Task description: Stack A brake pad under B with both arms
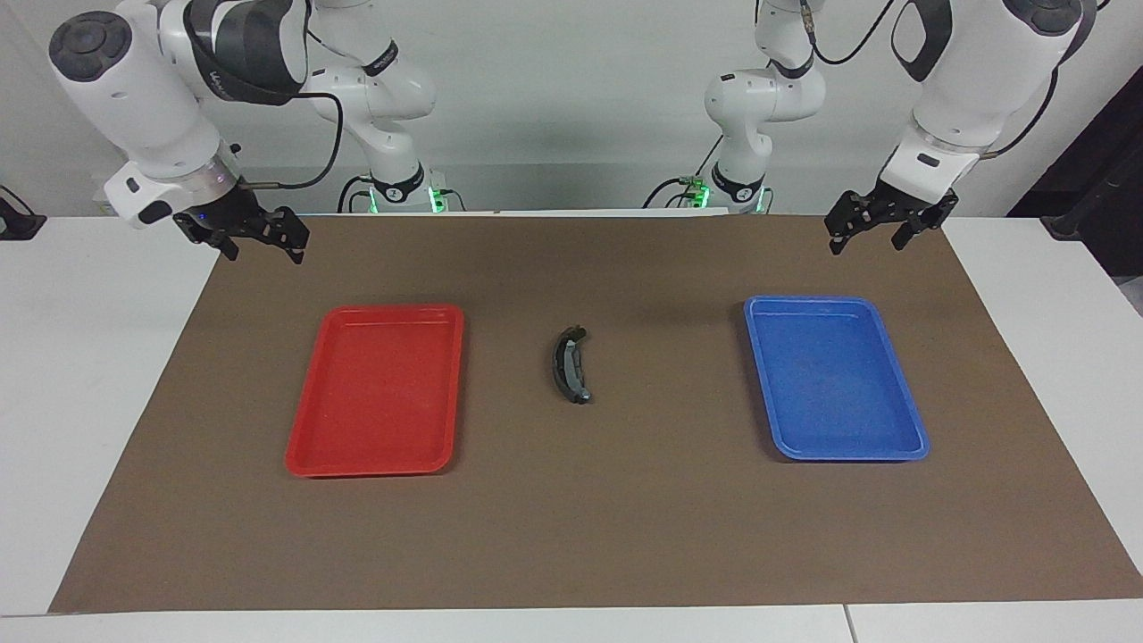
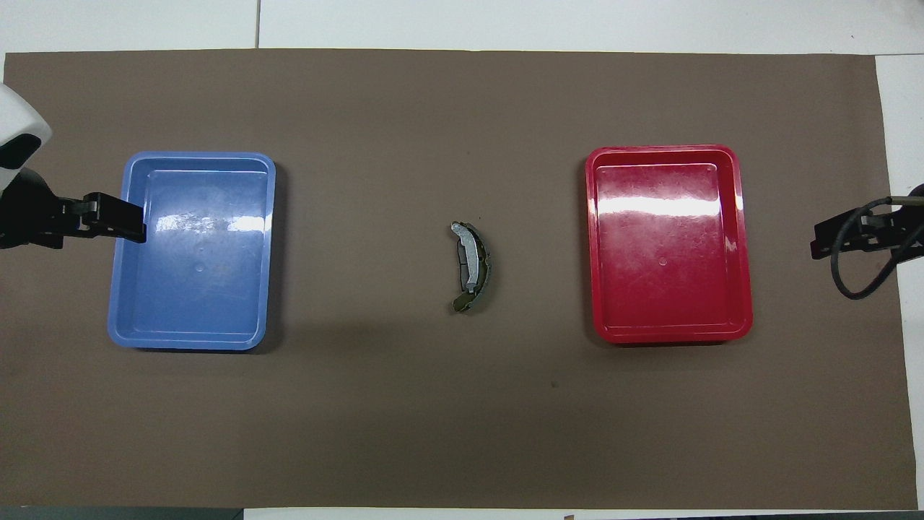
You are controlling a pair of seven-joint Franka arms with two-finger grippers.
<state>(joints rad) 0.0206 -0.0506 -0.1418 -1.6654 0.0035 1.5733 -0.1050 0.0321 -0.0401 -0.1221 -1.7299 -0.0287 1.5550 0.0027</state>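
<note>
The long crescent pad B (image 1: 566,368) (image 2: 478,266) lies on the brown mat midway between the two trays, its bulge toward the right arm's end. A short darker piece, the A brake pad (image 2: 461,266), shows along its hollow side, mostly covered by B. My left gripper (image 1: 864,239) (image 2: 136,230) hangs open and empty over the mat by the blue tray's outer rim. At the mat's edge on the right arm's end, clear of the red tray, my right gripper (image 1: 265,254) (image 2: 819,247) is raised, open and empty. Both grippers are well away from the pads.
A blue tray (image 1: 900,386) (image 2: 119,289) sits toward the left arm's end and a red tray (image 1: 308,420) (image 2: 743,238) toward the right arm's end, both with nothing in them. The brown mat (image 1: 571,536) covers most of the white table.
</note>
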